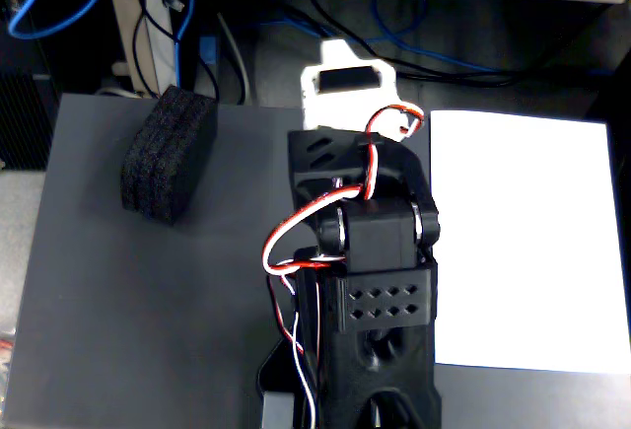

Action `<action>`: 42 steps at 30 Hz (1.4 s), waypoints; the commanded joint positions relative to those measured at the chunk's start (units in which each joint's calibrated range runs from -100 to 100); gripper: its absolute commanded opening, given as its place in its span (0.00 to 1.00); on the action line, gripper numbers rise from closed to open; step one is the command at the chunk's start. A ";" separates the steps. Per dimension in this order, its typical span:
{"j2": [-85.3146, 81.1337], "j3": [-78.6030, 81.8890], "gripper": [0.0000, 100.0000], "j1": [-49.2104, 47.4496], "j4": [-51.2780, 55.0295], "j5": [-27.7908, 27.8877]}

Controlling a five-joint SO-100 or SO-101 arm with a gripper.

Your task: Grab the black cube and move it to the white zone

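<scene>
In the fixed view the cube sits at the far left of the grey mat, near the mat's far edge, free on all sides and touching nothing but the mat. It looks like rough, porous foam with rounded edges and faint grooves running around it in layers. I judge it light and soft: it should give under the fingers instead of slipping, and its coarse skin should grip well. It is unlikely to break, though a hard squeeze could crush or tilt it. The best hold seems to be across two opposite flat sides, at mid-height, with the fingers square to the faces so that the block does not roll on its rounded corners.

In the middle stands the arm, glossy black, with red and white wires looping over its joints. It rises from the near edge of the picture and hides much of the mat's centre. Its claw cannot be made out here, so I cannot tell whether the fingers are apart or together; nothing is seen held.

On the right lies the white zone, a flat sheet of paper, bare, well apart from the cube, with the arm between them.
</scene>
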 commanded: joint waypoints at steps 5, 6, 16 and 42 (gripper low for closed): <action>16.97 -11.40 0.08 -7.53 0.28 2.64; 23.44 -14.76 0.08 -8.63 0.28 3.06; 59.14 -45.13 0.08 -27.91 16.83 6.47; 75.35 -50.02 0.36 -28.13 27.81 19.56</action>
